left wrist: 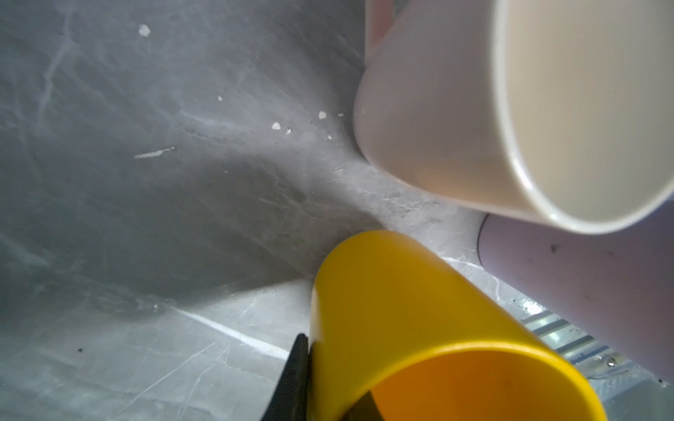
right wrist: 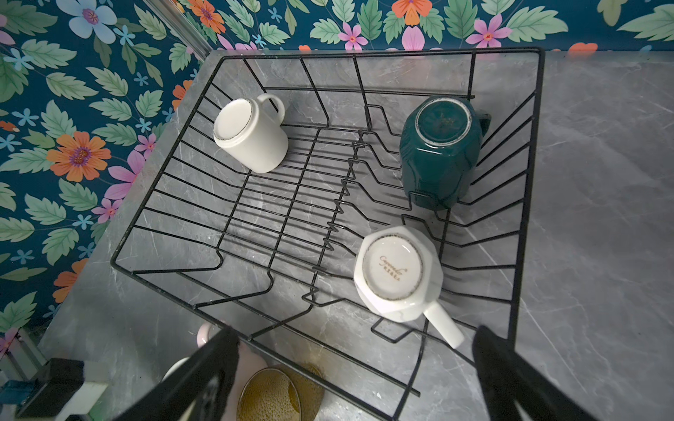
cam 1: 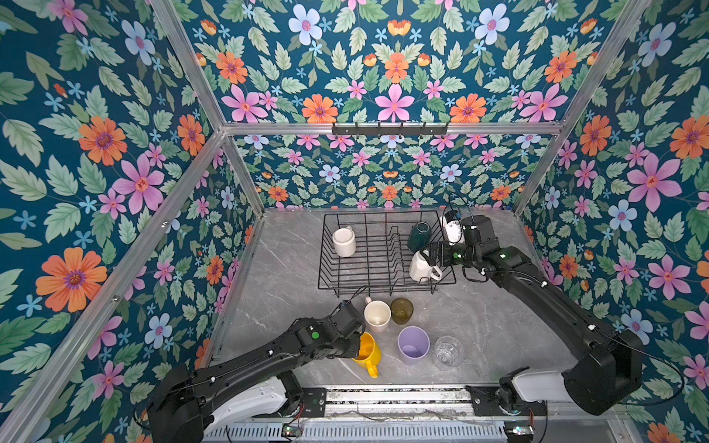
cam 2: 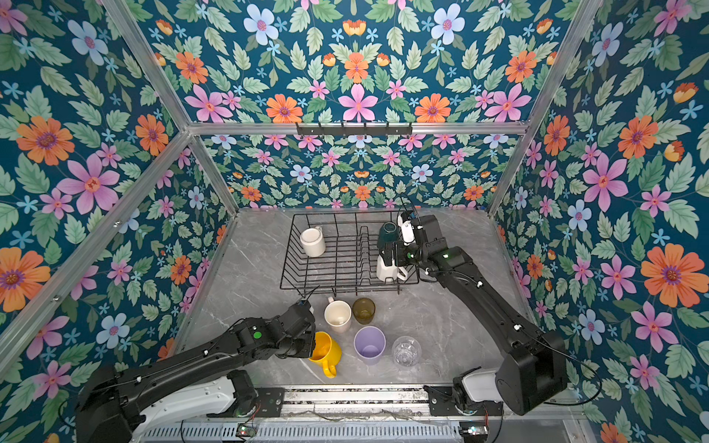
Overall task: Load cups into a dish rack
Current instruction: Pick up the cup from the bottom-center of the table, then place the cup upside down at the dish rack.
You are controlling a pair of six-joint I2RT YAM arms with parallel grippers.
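Bimanual cell seen from above and from both wrists. The dish rack stands at the far side of the grey marbled tabletop. Three mugs sit inverted inside it: a white mug toward its left end, a dark green mug at its far right, and a faceted white mug at its near right, handle pointing toward the rack's near rim.

The right hand hangs over that near right corner with its jaws spread wide. It grips nothing, and the faceted white mug lies below, between its fingers.

Five cups remain on the tabletop in front of the rack. A cream mug and an olive-brown glass stand side by side, nearest the rack. Closer to the robot are a yellow mug, a lilac tumbler and a clear glass, in a row from left to right.

The left hand is clamped on the yellow mug's wall at the rim; the left wrist view shows one finger outside the wall and the other inside. The mug leans with its mouth toward the hand. Whether its base touches the tabletop cannot be told.
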